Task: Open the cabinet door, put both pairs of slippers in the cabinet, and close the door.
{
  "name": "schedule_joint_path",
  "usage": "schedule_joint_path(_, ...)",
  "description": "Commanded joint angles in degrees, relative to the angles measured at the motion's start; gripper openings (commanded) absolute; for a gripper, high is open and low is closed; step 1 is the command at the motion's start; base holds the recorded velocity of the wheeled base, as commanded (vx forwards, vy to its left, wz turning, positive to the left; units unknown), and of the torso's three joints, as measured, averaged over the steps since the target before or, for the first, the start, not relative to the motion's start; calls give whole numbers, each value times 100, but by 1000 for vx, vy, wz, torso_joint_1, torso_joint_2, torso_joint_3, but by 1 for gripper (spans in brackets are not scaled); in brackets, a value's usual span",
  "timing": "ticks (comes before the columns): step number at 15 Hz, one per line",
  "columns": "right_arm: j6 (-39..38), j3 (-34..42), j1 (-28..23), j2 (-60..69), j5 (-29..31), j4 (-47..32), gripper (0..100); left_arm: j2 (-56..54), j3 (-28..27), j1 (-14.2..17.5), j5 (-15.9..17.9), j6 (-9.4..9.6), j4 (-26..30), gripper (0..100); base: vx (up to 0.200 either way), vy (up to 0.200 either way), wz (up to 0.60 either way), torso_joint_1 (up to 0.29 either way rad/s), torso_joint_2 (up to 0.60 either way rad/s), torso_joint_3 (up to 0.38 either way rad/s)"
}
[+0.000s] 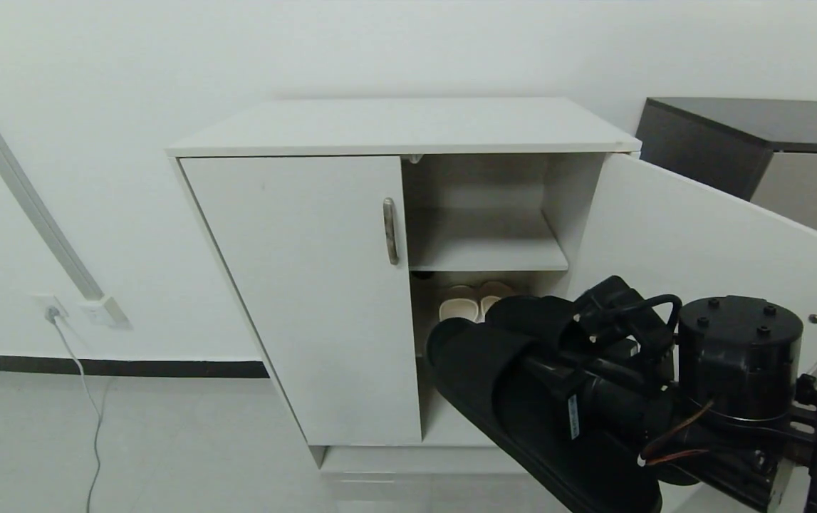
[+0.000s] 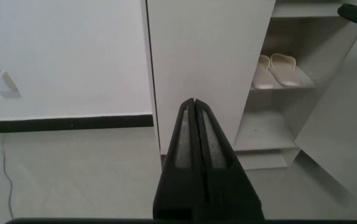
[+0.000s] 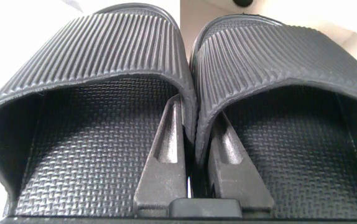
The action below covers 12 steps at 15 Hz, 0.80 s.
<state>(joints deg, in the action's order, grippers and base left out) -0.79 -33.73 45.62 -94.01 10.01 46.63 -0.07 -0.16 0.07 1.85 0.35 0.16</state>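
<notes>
My right gripper [image 3: 191, 140] is shut on the pair of black slippers [image 1: 501, 370], pinching the two inner strap edges together [image 3: 188, 93]. It holds them in the air just in front of the cabinet's [image 1: 394, 128] open right half. The right door [image 1: 700, 235] stands swung wide open; the left door [image 1: 308, 285] with its metal handle [image 1: 389, 231] is shut. A pair of cream slippers [image 1: 469, 303] rests on the middle shelf, [image 2: 277, 70] toes inward. My left gripper [image 2: 194, 134] is shut on nothing, low above the floor, facing the shut left door.
The upper shelf [image 1: 483, 246] and the bottom shelf [image 2: 262, 134] hold nothing. A dark cabinet [image 1: 750, 142] stands to the right behind the open door. A wall socket with a white cable [image 1: 77, 363] lies at the left, over bare floor.
</notes>
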Motion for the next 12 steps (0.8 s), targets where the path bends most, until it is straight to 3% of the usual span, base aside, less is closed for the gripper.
schedule_joint_path(1,0,-2,17,-12,1,4,0,7,7,1,-1,0,2,0,0,0,0,-85,447,373)
schedule_joint_path(7,0,51,17,-12,-8,13,0,7,-2,1,-1,0,2,0,0,0,0,-39,422,373)
schedule_joint_path(12,0,42,17,-20,1,13,0,7,-2,1,-1,0,2,0,0,0,0,-1,70,66)
